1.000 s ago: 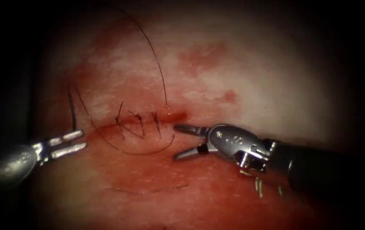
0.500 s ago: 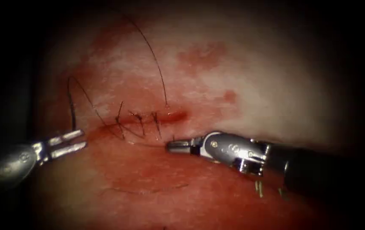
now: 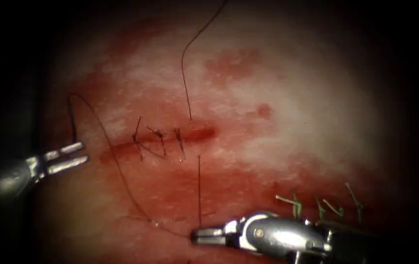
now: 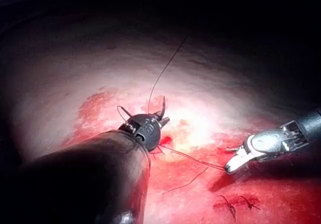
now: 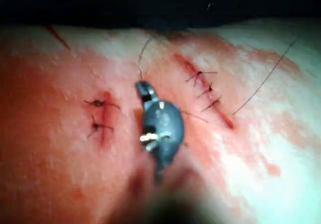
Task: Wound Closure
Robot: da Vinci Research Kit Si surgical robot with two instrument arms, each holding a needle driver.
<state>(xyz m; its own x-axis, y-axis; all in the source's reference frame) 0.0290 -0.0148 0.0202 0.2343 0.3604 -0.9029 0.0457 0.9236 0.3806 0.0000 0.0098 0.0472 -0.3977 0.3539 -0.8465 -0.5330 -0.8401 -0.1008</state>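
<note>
Right hand (image 3: 200, 236): clenched on the thread (image 3: 199, 190), low in the endoscope view, well below the cut (image 3: 170, 139); it has dropped away from the cut over the last second.
Left hand (image 3: 75, 156): released, its 2 jaws parted and grasping nothing, off the cut's left end.
Thread: 1 strand rises straight from the right hand toward the stitches (image 3: 159, 139); another curves left in a wide loop near the left hand; a third climbs from the cut's right end.
Tissue (image 3: 292, 107): cut partly stitched, wet with red fluid (image 3: 170, 190).
Needle: cannot tell where it is.
Second stitched cut (image 3: 321, 205): just above the right hand's wrist.
</note>
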